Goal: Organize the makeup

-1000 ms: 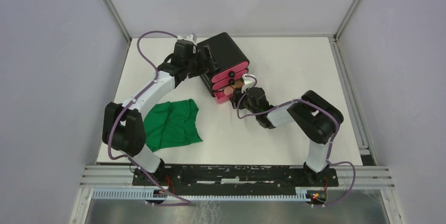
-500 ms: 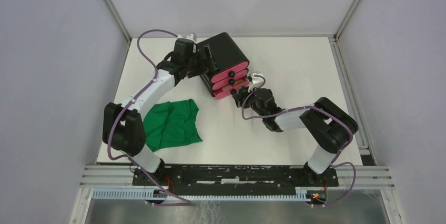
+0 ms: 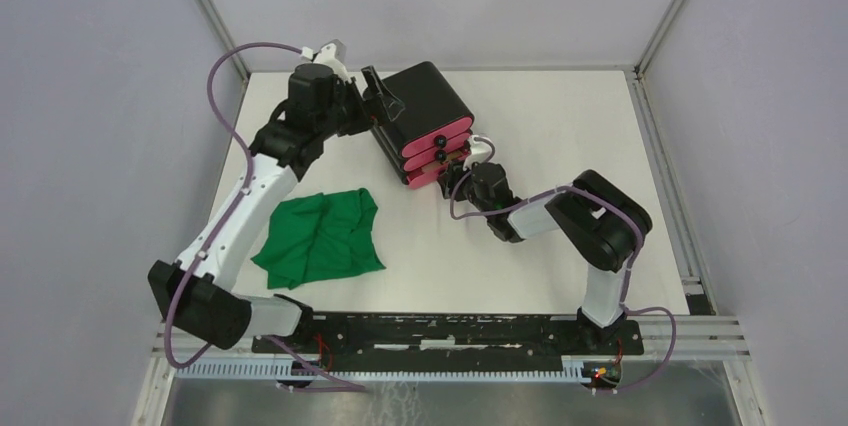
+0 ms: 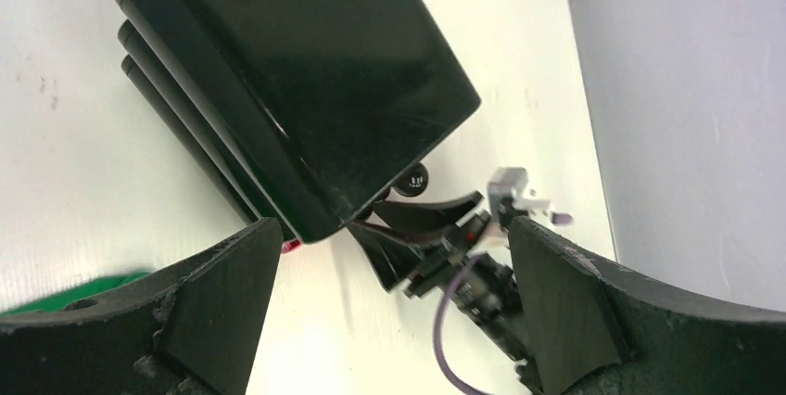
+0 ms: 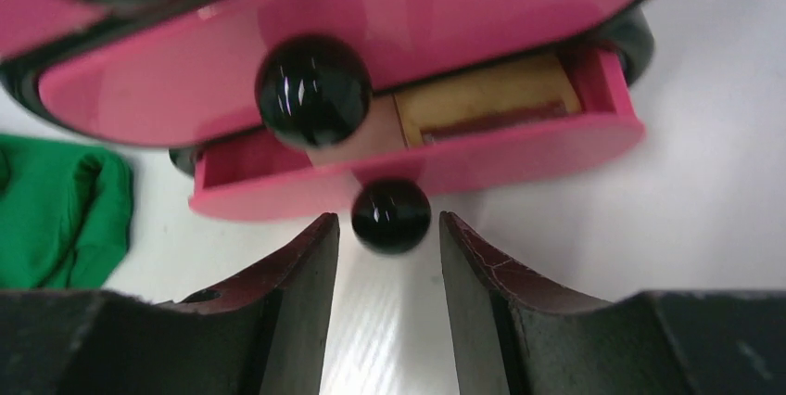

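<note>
Right gripper (image 5: 387, 224) part-open, jaws straddling knob (image 5: 390, 216) of bottom pink drawer (image 5: 519, 149), slim gaps each side. Tan pad (image 5: 482, 100) inside ajar drawer. Push squarely, knob centred. Left gripper (image 4: 394, 228) wide open high above left side of black box (image 4: 297, 70), moving away.

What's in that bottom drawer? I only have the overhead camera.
Observer: The right wrist view shows a tan pad lying in the bottom drawer, which stands slightly open.
Operator: Is the right gripper clamped on its knob?
Observer: No, the knob sits between its fingers with a thin gap on each side.
Operator: And the left gripper?
Observer: Its fingers are spread wide high above the left side of the black box, gripping nothing.
</note>
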You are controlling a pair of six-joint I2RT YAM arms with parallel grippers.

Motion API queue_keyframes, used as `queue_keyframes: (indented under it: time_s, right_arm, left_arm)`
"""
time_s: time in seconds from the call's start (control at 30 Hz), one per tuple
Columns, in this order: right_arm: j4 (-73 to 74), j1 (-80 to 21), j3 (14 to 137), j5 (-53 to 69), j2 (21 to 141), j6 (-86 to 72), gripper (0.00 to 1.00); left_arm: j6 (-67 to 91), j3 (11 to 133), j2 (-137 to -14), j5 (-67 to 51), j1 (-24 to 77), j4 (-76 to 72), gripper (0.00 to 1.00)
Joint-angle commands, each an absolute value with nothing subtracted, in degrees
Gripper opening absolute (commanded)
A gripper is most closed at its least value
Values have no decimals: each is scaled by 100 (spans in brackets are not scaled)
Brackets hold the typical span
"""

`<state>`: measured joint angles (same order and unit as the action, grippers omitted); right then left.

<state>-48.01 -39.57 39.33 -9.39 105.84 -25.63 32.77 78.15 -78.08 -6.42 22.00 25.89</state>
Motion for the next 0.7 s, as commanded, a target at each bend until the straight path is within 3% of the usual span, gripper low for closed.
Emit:
queue_keyframes:
  time_s: [0.0, 0.17, 0.4, 0.67]
  right_arm:
    - [-5333, -3880, 4621, -1005, 11060, -2793, 50]
    - [-5405, -3837, 4848, -827, 11222, -2934, 48]
    - [-5647, -3819, 3994, -1028, 10703, -2966, 47]
    - [-5645, -3774, 3726, -1007, 10612, -3082, 46]
  left_arm:
    - [3293, 7750, -7298, -504, 2223, 2773, 99]
    - [3305, 7539, -6947, -353, 2220, 2879, 99]
    - [3423, 7438, -6619, -330, 2222, 3097, 99]
    - [3221, 7334, -5356, -43, 2225, 3977, 99]
